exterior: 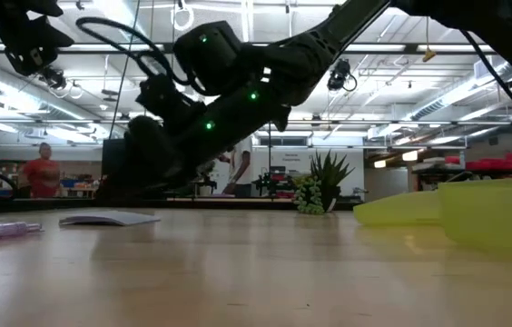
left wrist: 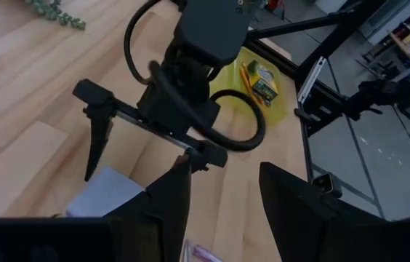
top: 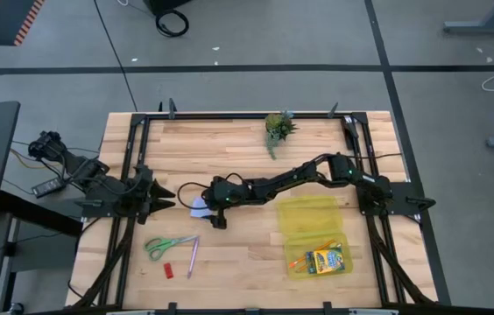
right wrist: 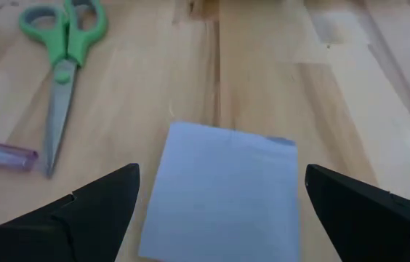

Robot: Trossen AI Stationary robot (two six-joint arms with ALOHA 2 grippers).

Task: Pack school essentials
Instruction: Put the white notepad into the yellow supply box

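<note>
I am losing most of the light-blue note pad (top: pixel 200 208) from overhead, where the right gripper (top: pixel 218 216) is covering all but a pale corner; the right wrist view is most clearly showing me the pad (right wrist: pixel 219 193) lying flat on the wooden table (top: pixel 229 254), framed between the two dark fingers (right wrist: pixel 96 200), which are standing spread wide to either side with nothing between them. In the low view the arm is blocking much of the room and the pad (exterior: pixel 109 218) is showing just as a thin sheet. The green-handled scissors (top: pixel 166 246), pinkish pen (top: pixel 192 256) and tiny red eraser (top: pixel 168 270) are lying near the front-left edge. The crayon box (top: pixel 326 260) and orange pencil (top: pixel 301 262) are sitting inside the translucent yellow case (top: pixel 304 214); a small potted plant (top: pixel 277 127) is standing at the far edge. The right arm is reaching low across the table's middle. The left gripper (left wrist: pixel 223 200) is hovering at the left edge, partly open and empty.
</note>
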